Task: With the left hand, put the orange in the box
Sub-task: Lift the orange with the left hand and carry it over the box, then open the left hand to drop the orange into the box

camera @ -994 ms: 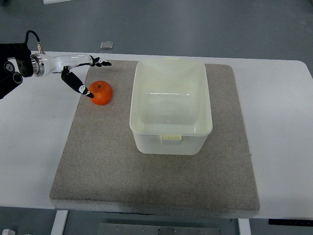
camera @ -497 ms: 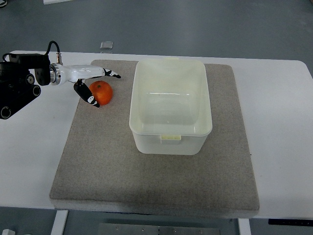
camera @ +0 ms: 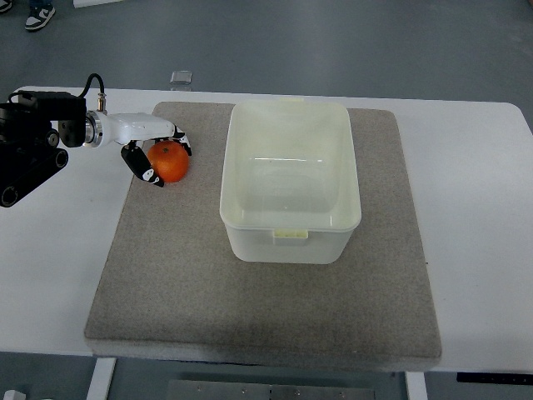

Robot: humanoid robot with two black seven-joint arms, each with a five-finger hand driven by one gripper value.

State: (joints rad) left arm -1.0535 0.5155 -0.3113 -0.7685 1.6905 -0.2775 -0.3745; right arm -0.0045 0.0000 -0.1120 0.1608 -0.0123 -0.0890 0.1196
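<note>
Left hand: the left hand (camera: 154, 150) reaches in from the 9 o'clock edge on a white forearm with a black joint block behind it; its black-tipped fingers (camera: 148, 173) are curled around the orange, one on the near side and others over the far side, gripping it.
Orange: the orange (camera: 170, 161) is at about 10 o'clock of the mat, between the fingers and just left of the box, apart from the box wall. Whether it rests on the mat or is lifted clear of it cannot be told from this steep view.
Box: the box (camera: 291, 225) is a pale, translucent, rectangular tub standing upright a little above the middle of the mat, open at the top, with nothing showing inside; a small tab sticks out on its 6 o'clock rim.
Mat: the mat (camera: 250, 308) is a grey felt-like sheet covering most of the counter, with the box and the orange both within its area.
Counter: the counter (camera: 475, 242) is white and shows bare at 3 o'clock and 9 o'clock of the mat.
Small clear object: a small clear object (camera: 181, 78) lies at the 12 o'clock edge of the counter, beyond the mat; too small to tell what it is.
Shoe: a shoe (camera: 39, 17) shows on the grey floor at the 11 o'clock corner.
</note>
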